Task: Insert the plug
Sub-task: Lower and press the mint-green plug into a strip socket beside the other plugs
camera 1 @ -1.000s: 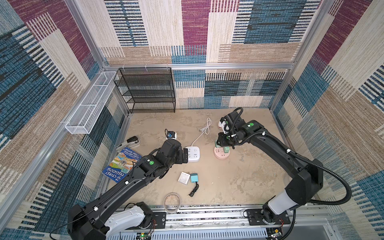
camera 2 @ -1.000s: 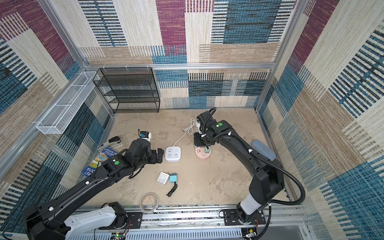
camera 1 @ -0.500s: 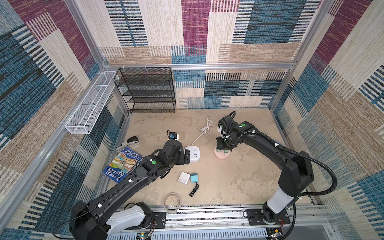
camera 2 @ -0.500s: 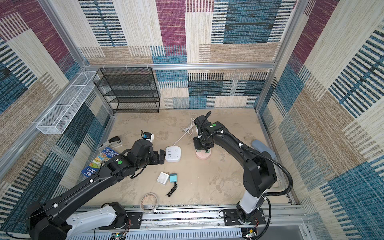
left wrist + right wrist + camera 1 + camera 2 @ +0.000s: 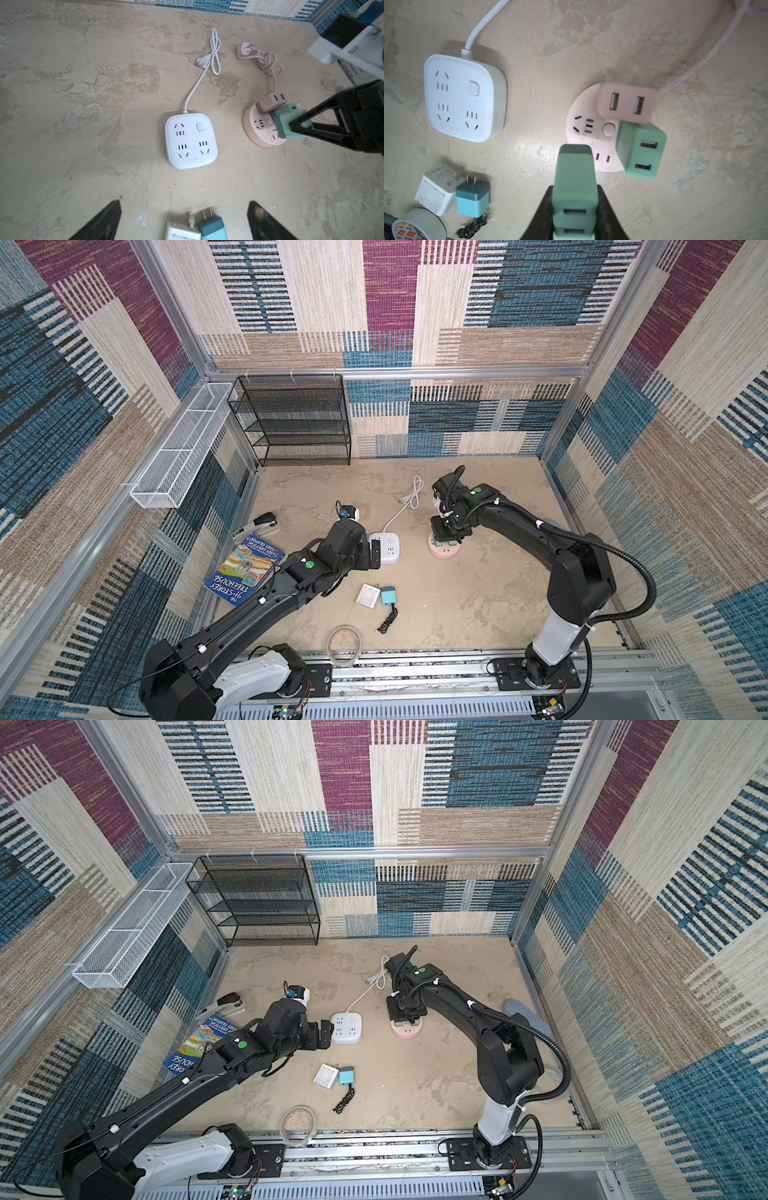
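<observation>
Since a second ago the right gripper [image 5: 444, 539] has dropped and pulled in. It now sits directly over the round pink power strip [image 5: 444, 552], where before it hung higher and further back. The right arm's elbow has swung in with it. The left arm has barely shifted.

The right gripper is clamped on a mint-green USB charger plug [image 5: 575, 166], fingers on its two long sides and USB ports facing the wrist camera. The plug's far end overlaps the rim of the pink strip, just beside an uncovered two-slot socket. Its prongs are hidden, so I can't tell whether they touch the strip's face.

The strip already carries two adapters: a pink two-port USB block [image 5: 626, 101] and a second mint-green charger [image 5: 641, 150], touching each other next to the round button. The strip's three-pin socket is uncovered.

The left gripper [image 5: 185, 202] is spread wide and holds nothing – it hovers high just beside the square white power strip [image 5: 191, 141]. That strip lies flat on the beige table [image 5: 83, 104] with all three sockets free, its white cord trailing toward the back wall.

Near the left gripper, a white cube charger [image 5: 436, 187] and a teal charger [image 5: 472, 199] lie on the table touching, prongs pointing toward the white strip. A roll of white tape [image 5: 419, 226] lies just beside them.
</observation>
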Robot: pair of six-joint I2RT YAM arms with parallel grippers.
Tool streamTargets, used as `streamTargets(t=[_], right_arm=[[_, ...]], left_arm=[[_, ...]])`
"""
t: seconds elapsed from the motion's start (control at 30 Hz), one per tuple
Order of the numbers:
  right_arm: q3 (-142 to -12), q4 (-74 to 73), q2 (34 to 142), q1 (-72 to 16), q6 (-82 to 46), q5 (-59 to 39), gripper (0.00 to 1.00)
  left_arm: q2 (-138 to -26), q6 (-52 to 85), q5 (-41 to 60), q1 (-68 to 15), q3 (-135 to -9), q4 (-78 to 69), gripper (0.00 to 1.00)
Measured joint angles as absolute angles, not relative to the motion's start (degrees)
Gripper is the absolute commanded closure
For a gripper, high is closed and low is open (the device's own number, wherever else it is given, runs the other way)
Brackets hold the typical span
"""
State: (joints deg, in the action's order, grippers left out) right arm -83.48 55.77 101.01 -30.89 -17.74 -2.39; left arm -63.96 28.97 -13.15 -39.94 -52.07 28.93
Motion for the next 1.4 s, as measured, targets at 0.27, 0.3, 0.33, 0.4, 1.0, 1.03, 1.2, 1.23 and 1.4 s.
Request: streamTargets(t=[0.27,0.3,0.33,0.4,1.0,1.03,1.2,1.23,1.4], right_arm=[[-83.7,55.7,102.5,-30.7,-17.7,-1.6,1.0],[-83.7,55.7,102.7,-30.6,-17.7,-1.5,1.0],[-83.7,55.7,102.9,-30.5,-17.7,-1.5,1.0],[-83.7,55.7,103.2,-30.3,-17.7,-1.5,1.0],[-83.7,55.0,105.0,-29.6,-17.7,-1.5,1.0],[-83.7,54.9,105.1,-29.6,-17.8,-1.5,1.0],[-83.7,54.3,105.5,-29.2,-17.8,-1.6,1.0],[-83.7,54.1,105.6,-29.1,-17.7,-1.6,1.0],[-83.7,53.3,106.0,-28.6,-17.7,-2.4,1.0]], left_arm=[[-64.7,28.9,-13.1,-39.6,-52.1,28.9,0.0],[-64.8,28.9,-13.1,-39.5,-52.1,28.8,0.0],[-64.9,28.9,-13.1,-39.5,-52.1,28.8,0.0],[-65.0,28.9,-13.1,-39.4,-52.1,28.8,0.0],[-65.6,28.9,-11.9,-38.5,-51.4,27.6,0.0],[-65.6,28.9,-11.9,-38.4,-51.2,27.6,0.0],[-65.6,28.9,-11.8,-38.0,-50.9,27.5,0.0],[-65.6,28.9,-11.8,-38.0,-50.8,27.5,0.01],[-65.5,28.9,-11.8,-37.8,-50.5,27.2,0.0]])
